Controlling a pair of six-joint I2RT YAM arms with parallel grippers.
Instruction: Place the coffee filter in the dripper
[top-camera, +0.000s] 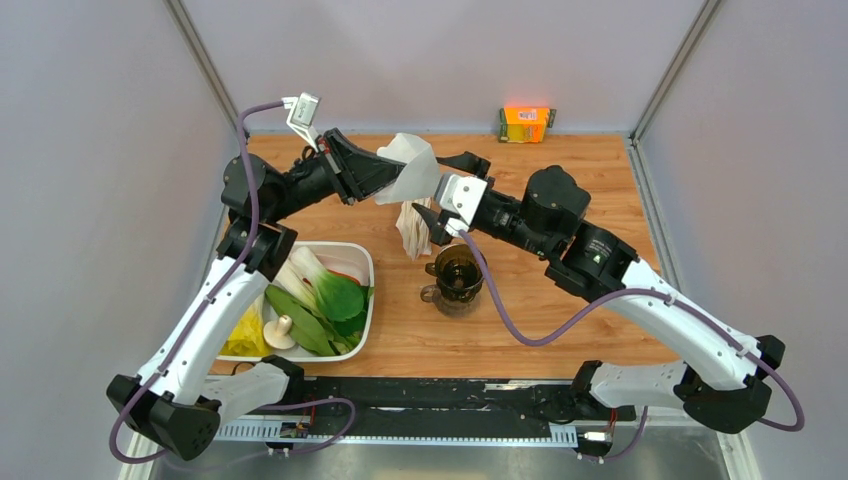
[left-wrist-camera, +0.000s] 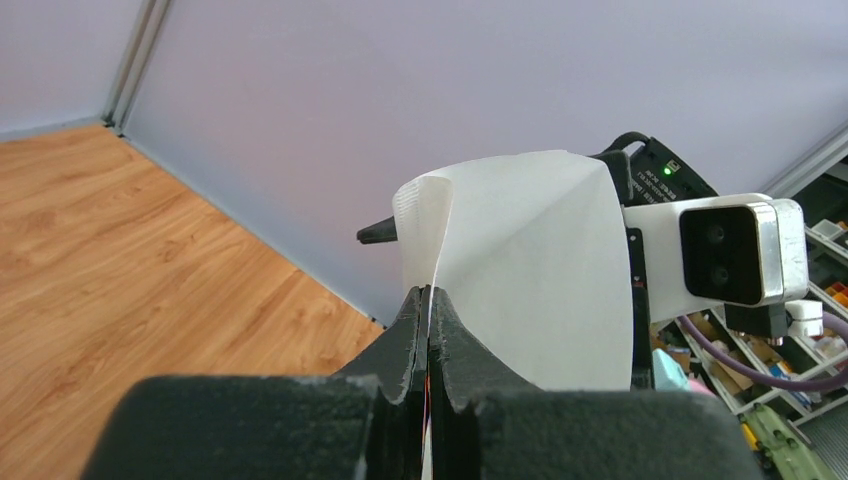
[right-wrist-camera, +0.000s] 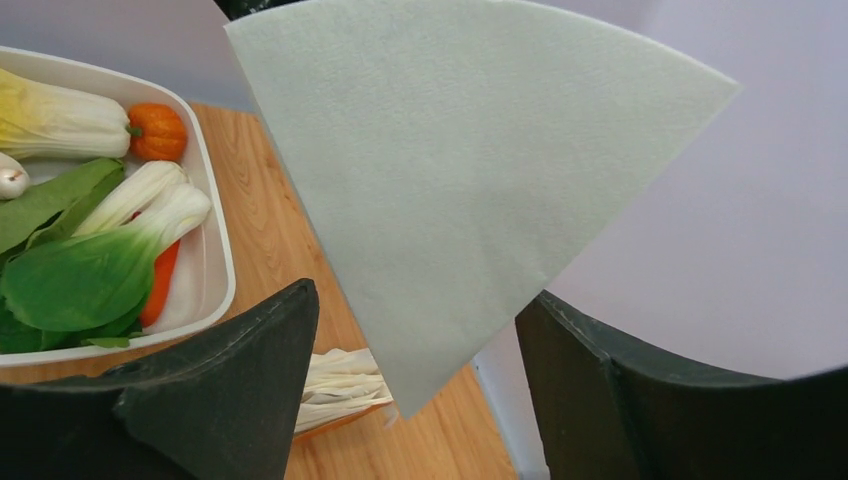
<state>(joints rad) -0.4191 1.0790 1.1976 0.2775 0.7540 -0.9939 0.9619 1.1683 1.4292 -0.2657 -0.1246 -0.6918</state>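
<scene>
The coffee filter (top-camera: 415, 168) hangs in the air, pinched at its edge by the left gripper (left-wrist-camera: 428, 300). The right gripper (right-wrist-camera: 420, 300) gapes wide, 1 finger on each side of the filter's tip. Below stand the dripper (top-camera: 458, 272), beside it a filter packet (top-camera: 412, 232), and a vegetable tray (top-camera: 368, 255).

This is a robotics lab test cell, not a kitchen. A wooden table (top-camera: 560, 330) is boxed in by plain grey panels (top-camera: 450, 60) on metal posts (top-camera: 205, 60). The left arm (top-camera: 215, 320) and right arm (top-camera: 690, 330) are bolted to a black rail (top-camera: 450, 400) at its near edge. Cluttered storage shelves (left-wrist-camera: 800, 400) stand beyond the enclosure.
</scene>
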